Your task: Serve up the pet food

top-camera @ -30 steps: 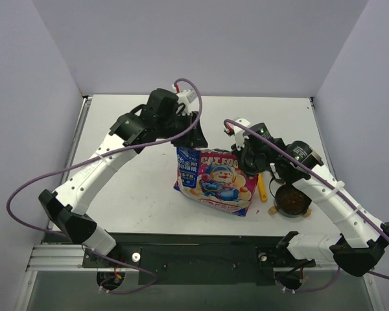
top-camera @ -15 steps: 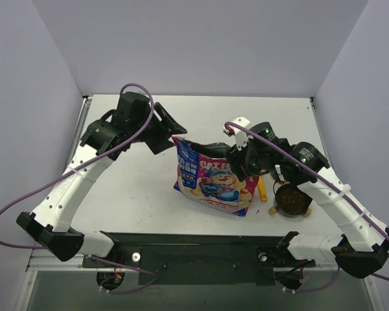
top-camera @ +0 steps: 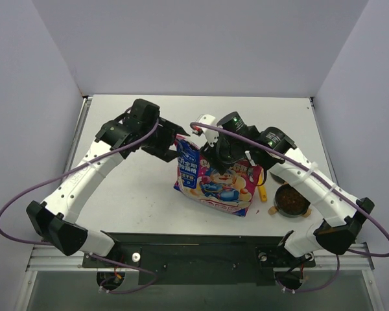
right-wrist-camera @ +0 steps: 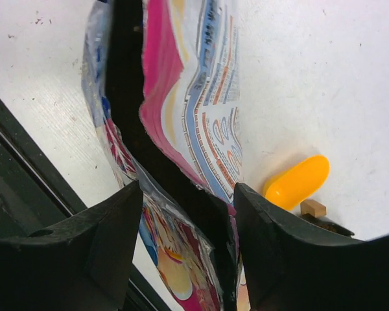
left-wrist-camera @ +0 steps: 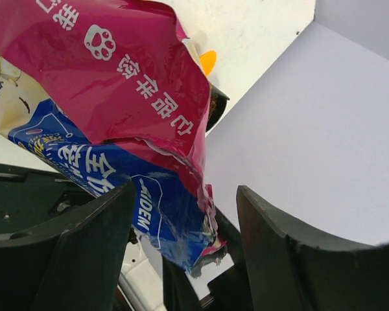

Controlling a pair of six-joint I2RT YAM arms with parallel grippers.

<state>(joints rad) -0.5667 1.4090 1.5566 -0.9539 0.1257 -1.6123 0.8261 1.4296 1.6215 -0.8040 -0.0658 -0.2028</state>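
The pink-and-blue bag (top-camera: pixel 215 181) stands mid-table, its torn top sagging. Dark-brown pet food fills the black bowl (top-camera: pixel 292 201) to its right. My left gripper (top-camera: pixel 177 144) is at the bag's upper left corner. In the left wrist view it (left-wrist-camera: pixel 185 194) is open, and the bag's torn corner (left-wrist-camera: pixel 198 240) hangs loose between the wide-apart fingers. My right gripper (top-camera: pixel 211 162) hovers over the bag's top middle. The right wrist view shows it (right-wrist-camera: pixel 188 188) open, straddling the bag's gaping mouth (right-wrist-camera: pixel 181 181) without pinching it.
A yellow scoop handle (top-camera: pixel 262 188) lies between bag and bowl, and shows beside the right finger (right-wrist-camera: pixel 298 183). The black base rail (top-camera: pixel 194 249) runs along the near edge. Grey walls close in the table on three sides.
Both grippers let go of the bag's top and opened. The left arm swung away left, then returned to the bag's corner. The right gripper moved left across the bag's top.
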